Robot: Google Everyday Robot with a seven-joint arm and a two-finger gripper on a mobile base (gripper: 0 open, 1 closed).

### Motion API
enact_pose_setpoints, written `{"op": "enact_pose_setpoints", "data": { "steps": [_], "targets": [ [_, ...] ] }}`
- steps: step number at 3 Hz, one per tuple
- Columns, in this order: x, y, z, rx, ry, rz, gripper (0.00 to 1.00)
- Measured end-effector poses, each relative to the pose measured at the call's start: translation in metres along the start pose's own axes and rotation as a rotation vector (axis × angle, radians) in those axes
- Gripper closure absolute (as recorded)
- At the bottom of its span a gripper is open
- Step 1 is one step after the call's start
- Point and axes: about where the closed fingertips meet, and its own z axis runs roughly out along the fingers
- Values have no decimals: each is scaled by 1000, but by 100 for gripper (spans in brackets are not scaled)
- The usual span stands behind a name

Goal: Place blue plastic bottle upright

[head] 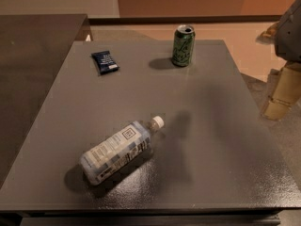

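The blue plastic bottle (118,150) lies on its side on the grey table (207,126), near the front left. Its white cap (158,121) points toward the back right and its base toward the front left corner. It is clear plastic with a pale blue-and-white label. My gripper (281,94) is at the right edge of the view, off the table's right side and well apart from the bottle. It holds nothing that I can see.
A green drink can (183,45) stands upright near the table's back edge. A small dark blue snack packet (105,62) lies flat at the back left. A darker table (33,55) adjoins on the left. The floor shows to the right.
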Motion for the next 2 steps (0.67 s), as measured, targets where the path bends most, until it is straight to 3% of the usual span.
{"op": "enact_pose_setpoints", "data": {
  "steps": [1,2],
  "targets": [
    [0,0,0,0,0,0,0],
    [-17,7,0,13,5,-46,0]
  ]
}}
